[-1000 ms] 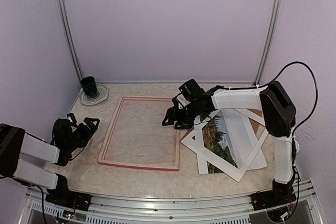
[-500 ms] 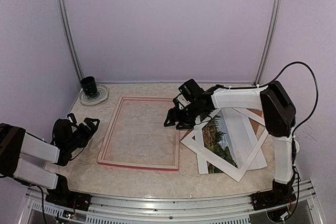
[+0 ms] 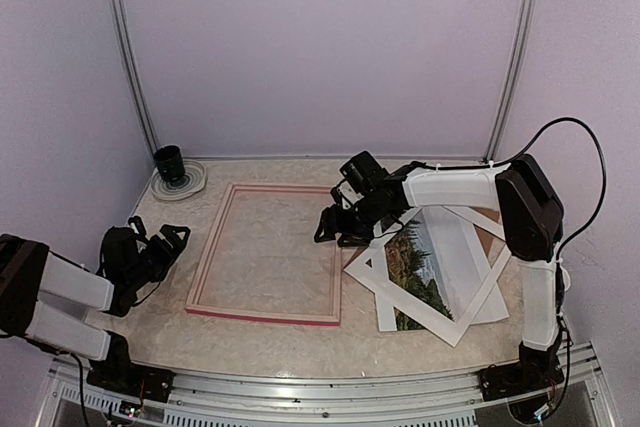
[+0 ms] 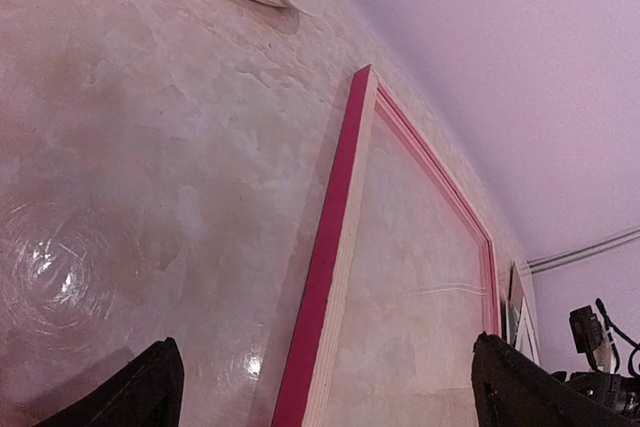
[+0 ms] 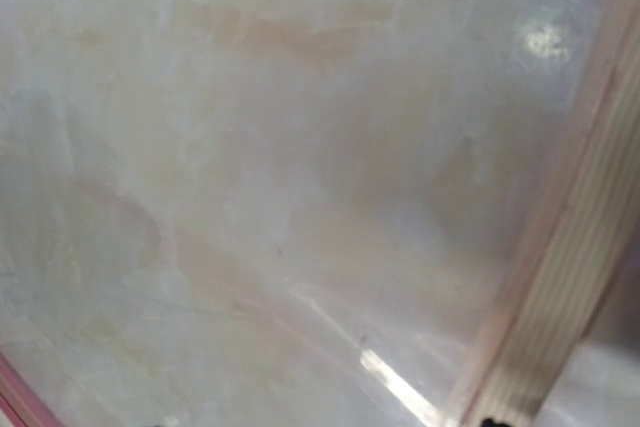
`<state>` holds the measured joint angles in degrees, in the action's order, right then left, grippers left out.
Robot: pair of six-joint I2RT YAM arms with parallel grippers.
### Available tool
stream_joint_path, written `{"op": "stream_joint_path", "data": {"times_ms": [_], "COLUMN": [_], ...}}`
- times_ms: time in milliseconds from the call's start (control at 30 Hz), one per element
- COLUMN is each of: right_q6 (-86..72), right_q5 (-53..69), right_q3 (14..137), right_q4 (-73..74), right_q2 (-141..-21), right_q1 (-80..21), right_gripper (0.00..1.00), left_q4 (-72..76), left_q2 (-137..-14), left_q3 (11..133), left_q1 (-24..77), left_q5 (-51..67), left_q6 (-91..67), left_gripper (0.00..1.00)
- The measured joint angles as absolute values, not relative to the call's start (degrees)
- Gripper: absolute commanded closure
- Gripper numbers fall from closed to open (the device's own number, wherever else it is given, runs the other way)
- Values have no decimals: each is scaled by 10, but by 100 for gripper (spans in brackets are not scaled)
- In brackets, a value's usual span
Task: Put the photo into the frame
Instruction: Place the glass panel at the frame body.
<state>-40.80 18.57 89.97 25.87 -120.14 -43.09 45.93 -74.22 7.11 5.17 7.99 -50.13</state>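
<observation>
Top view: right gripper [image 3: 333,230] over right rail of the frame [image 3: 265,315], barely shifted in the last second, finger spacing unreadable; photo [image 3: 420,267] beside it under white mat [image 3: 455,332], not yet lifted.
Left wrist: left gripper [image 4: 325,387] spread wide, empty.
Right wrist: rail close below.

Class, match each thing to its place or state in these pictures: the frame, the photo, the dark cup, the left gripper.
Things:
1. frame
2. photo
3. dark cup
4. left gripper

Places or states:
A. on a plate, far left corner
B. partly under the white mat, right side
C. open and empty, near the left edge of the table
D. lying flat mid-table, nothing inside it

Pairs: 1-D, 2-B, 3-A, 4-C
</observation>
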Motion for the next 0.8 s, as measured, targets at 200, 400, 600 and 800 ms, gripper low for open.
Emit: {"op": "stream_joint_path", "data": {"times_ms": [200,400,600,800], "right_q6": [-408,-408,-408,-402], "right_q5": [185,175,164,149], "right_q3": [900,902,923,955], "right_q4": [258,259,260,271], "right_q2": [-1201,-1201,-1212,-1243], "right_q1": [-431,-431,-431,-433], "right_gripper": [32,32,32,32], "left_q4": [460,463,469,471], "left_q2": [-742,-743,-748,-749], "left_q3": [71,71,71,71], "left_q1": [52,52,52,52], "left_q5": [80,82,86,86], "left_q6": [-501,-502,-505,-508], "left_gripper": [1,1,1,1]}}
